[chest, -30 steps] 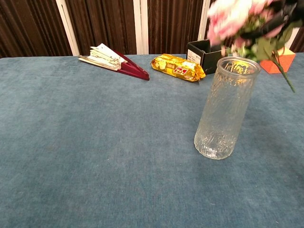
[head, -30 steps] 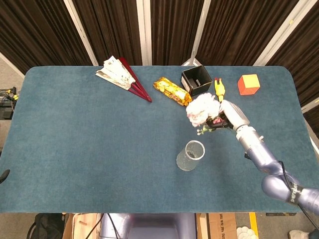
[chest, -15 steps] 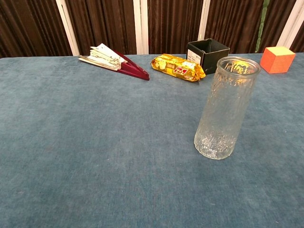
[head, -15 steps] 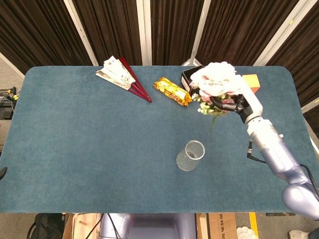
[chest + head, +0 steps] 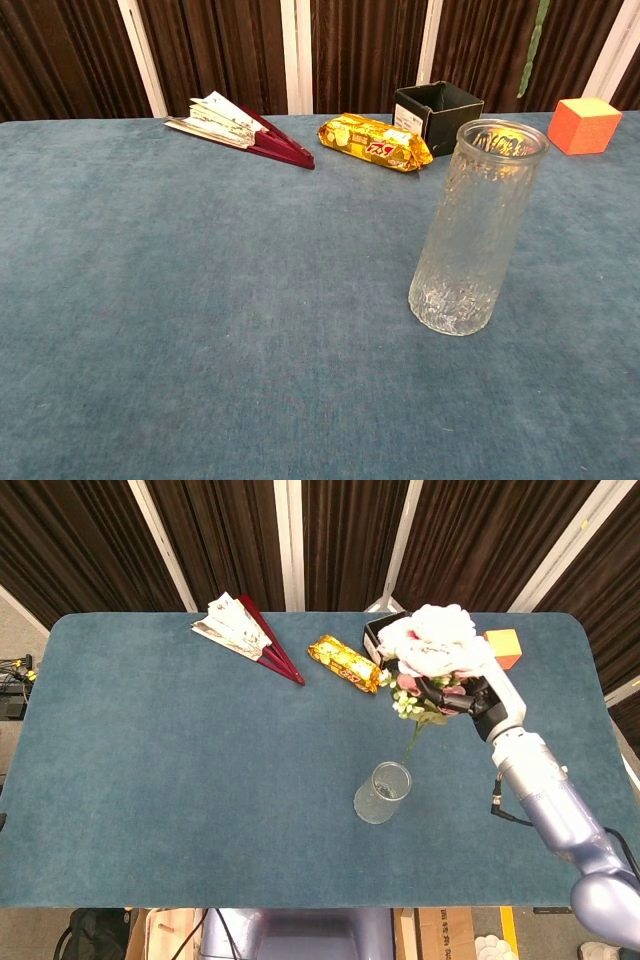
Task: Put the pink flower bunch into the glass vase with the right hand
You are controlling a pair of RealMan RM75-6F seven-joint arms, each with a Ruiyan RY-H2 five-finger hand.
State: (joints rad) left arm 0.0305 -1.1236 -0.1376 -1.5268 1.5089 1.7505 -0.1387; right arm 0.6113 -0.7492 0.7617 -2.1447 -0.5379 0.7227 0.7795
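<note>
1. Right, the right hand (image 5: 478,698) is up in the air beyond the glass vase (image 5: 383,792), fingers wrapped around the pink flower bunch (image 5: 432,650), blooms on top, green stem (image 5: 413,741) trailing down toward the vase mouth. The left hand is nowhere in either view.
2. The vase stands upright and empty on the blue table (image 5: 180,760); behind it sit a black box (image 5: 437,107), a gold snack packet (image 5: 374,141), an orange cube (image 5: 586,124) and a folded fan (image 5: 240,128).
3. Risk, as I judge it: the stem tip looks off-centre from the rim, so a straight drop could snag the glass lip and tip that tall vase.
4. The head view shows hand and blooms; the chest view catches only a sliver of green stem at its top edge, yet gives the vase's full height.
</note>
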